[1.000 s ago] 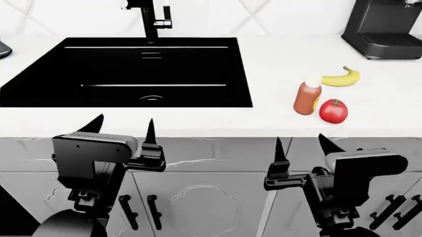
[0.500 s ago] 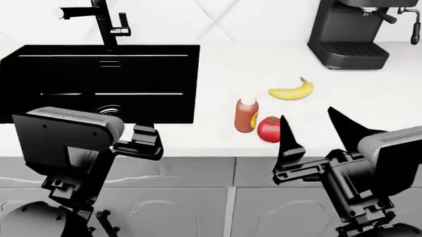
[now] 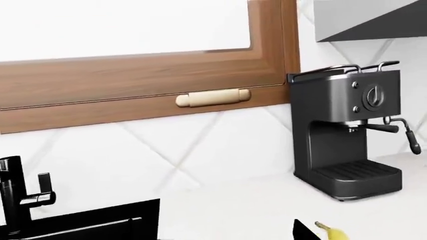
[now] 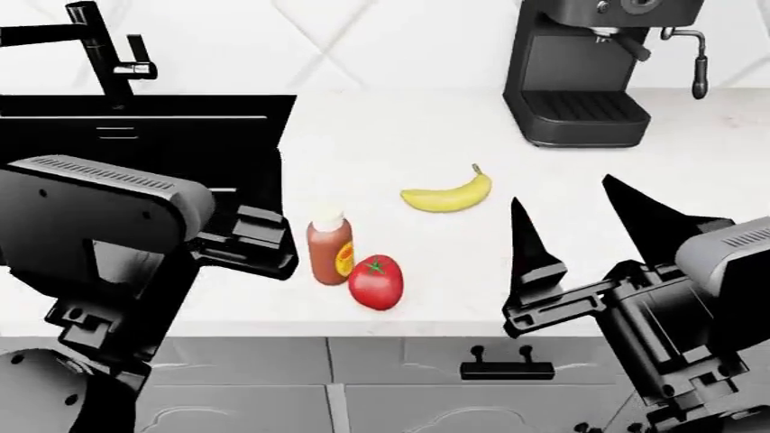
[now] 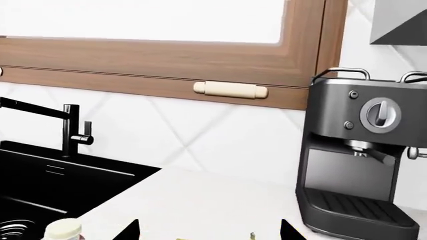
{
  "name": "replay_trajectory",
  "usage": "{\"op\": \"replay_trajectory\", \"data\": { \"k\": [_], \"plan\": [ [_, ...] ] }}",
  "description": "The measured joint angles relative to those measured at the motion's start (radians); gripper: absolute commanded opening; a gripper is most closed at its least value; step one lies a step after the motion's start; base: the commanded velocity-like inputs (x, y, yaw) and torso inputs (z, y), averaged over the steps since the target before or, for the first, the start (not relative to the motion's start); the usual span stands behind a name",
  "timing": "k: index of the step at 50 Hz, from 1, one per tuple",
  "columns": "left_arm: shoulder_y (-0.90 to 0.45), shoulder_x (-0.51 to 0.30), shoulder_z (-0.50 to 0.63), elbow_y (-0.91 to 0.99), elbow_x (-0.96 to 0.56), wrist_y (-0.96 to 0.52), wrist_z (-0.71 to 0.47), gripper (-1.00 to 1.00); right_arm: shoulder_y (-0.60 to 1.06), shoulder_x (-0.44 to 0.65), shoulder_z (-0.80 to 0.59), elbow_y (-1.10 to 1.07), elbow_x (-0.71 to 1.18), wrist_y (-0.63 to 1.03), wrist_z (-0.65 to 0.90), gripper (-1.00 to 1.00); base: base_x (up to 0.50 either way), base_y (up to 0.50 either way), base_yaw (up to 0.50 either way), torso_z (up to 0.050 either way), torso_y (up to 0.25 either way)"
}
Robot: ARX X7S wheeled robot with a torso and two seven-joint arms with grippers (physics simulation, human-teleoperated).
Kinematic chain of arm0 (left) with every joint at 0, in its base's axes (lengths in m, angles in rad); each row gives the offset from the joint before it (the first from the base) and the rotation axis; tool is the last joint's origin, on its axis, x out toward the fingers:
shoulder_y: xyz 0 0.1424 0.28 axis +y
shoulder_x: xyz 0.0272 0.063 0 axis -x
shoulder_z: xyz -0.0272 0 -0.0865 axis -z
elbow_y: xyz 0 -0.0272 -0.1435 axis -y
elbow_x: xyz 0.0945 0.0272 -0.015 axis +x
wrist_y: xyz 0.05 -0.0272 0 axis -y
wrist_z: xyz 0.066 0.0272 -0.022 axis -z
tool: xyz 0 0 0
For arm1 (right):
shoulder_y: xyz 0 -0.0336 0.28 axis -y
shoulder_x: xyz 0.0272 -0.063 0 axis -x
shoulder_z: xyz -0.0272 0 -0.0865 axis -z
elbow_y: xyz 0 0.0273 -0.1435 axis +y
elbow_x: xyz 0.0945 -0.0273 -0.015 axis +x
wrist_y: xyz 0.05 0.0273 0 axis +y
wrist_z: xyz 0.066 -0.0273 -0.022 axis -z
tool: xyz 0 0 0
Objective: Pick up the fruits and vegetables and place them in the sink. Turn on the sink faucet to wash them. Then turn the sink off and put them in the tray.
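The yellow banana point(image 4: 448, 194) lies on the white counter right of the black sink point(image 4: 157, 135). The red tomato point(image 4: 377, 281) sits nearer the counter's front edge, touching an orange-red bottle point(image 4: 330, 248). My right gripper point(image 4: 565, 212) stands open with nothing in it, to the right of both and over the front edge. My left gripper point(image 3: 220, 236) is open over the sink's right edge; one tip shows near the banana's end point(image 3: 330, 232). The black faucet point(image 4: 108, 50) stands behind the sink. The tray is out of view.
A black coffee machine point(image 4: 590, 72) stands at the back right of the counter, against the tiled wall. A wood-framed wall cabinet point(image 5: 167, 65) runs above the faucet point(image 5: 70, 135). Grey cabinet fronts with a black handle point(image 4: 506, 368) lie below the counter.
The head view has swung right: sink and faucet slid left, the coffee machine came fully in. Both grippers now stand higher, over the counter, the right one close to the banana and tomato.
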Motion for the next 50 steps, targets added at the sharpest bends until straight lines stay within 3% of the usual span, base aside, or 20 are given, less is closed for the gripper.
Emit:
{"op": "replay_trajectory", "data": {
  "k": [12, 19, 28, 39, 50],
  "plan": [
    [-0.194, -0.074, -0.059, -0.094, -0.452, -0.098, -0.306, 1.0, 0.119, 0.049, 0.02, -0.014, 0.173, 0.189, 0.088, 1.0, 0.23, -0.28, 0.0, 0.05, 0.0],
    [-0.256, -0.117, -0.051, -0.146, -0.558, -0.104, -0.382, 1.0, 0.29, 0.094, 0.041, 0.054, 0.468, 0.335, 0.31, 1.0, 0.23, -0.02, 0.0, 0.05, 0.0],
    [-0.317, -0.165, -0.021, -0.213, -0.679, -0.106, -0.469, 1.0, 0.472, 0.164, 0.015, 0.166, 0.806, 0.394, 0.58, 1.0, 0.48, -0.05, 0.0, 0.029, 0.0],
    [-0.399, -0.223, 0.045, -0.281, -0.868, -0.07, -0.62, 1.0, 0.544, 0.217, -0.002, 0.198, 0.968, 0.394, 0.676, 1.0, 0.48, -0.07, 0.0, 0.0, 0.0],
    [-0.446, -0.261, 0.095, -0.302, -0.982, -0.028, -0.706, 1.0, 0.529, 0.282, -0.057, 0.155, 1.195, 0.352, 0.727, 1.0, 0.02, 0.0, 0.0, 0.0, 0.0]
  ]
}}
